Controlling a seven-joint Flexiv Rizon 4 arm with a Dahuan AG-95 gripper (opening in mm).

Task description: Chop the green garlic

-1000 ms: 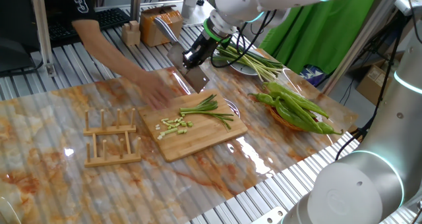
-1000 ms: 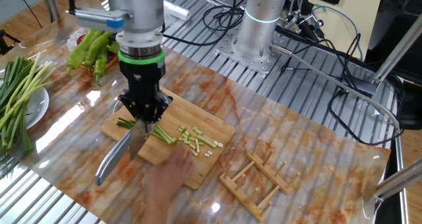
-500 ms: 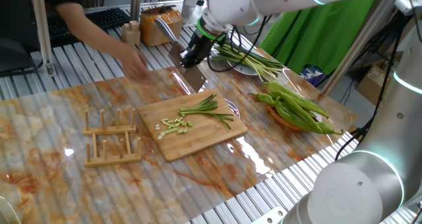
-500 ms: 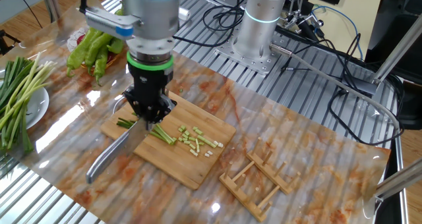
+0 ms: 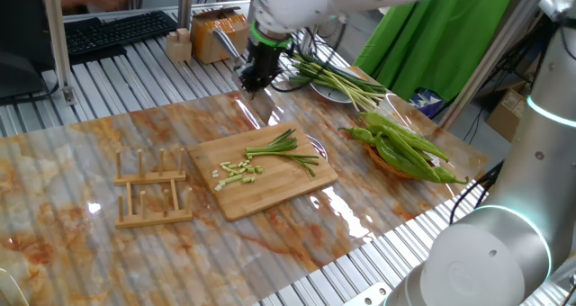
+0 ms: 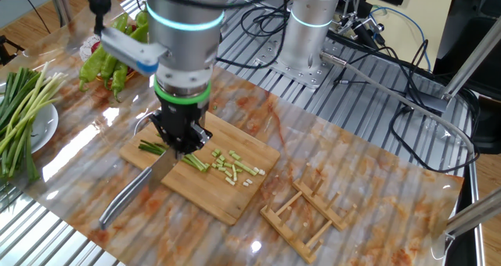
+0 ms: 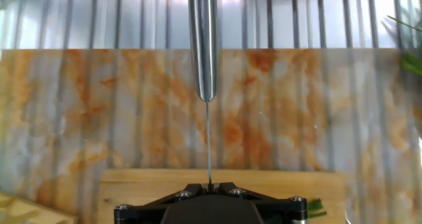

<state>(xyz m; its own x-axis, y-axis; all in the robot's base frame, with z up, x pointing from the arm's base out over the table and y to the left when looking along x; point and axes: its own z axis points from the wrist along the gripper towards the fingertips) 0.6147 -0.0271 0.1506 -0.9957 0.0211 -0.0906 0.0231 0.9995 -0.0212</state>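
Marbled orange-and-grey tabletop (image 5: 108, 252), ribbed metal frame around it, green cloth behind. Wooden cutting board (image 5: 270, 193) near table centre, taken as landmark. On board: green garlic (image 5: 281, 151), a few slim stalks lying across the far half, cut ends toward a small heap of chopped bits (image 5: 238, 170) at the board's middle. Gripper (image 6: 182, 145) over the board's edge on the stalk side, pointing down, fingers pressed together on knife (image 6: 133, 194). Blade edge-on in hand view, pinched between black fingertips (image 7: 227, 188) at bottom of frame, steel handle (image 7: 203, 39) running straight out away from the board over the marble. From the other fixed view, knife slanting out past the board's edge, handle end well above the tabletop; contact with the stalks not clear. Wooden rack (image 5: 153, 191) just beside the board on the side away from the stalks. Green peppers (image 5: 405, 148) piled beyond the board's opposite side, well apart. Plate of long uncut stalks (image 5: 346, 83) behind the board, near the green peppers.
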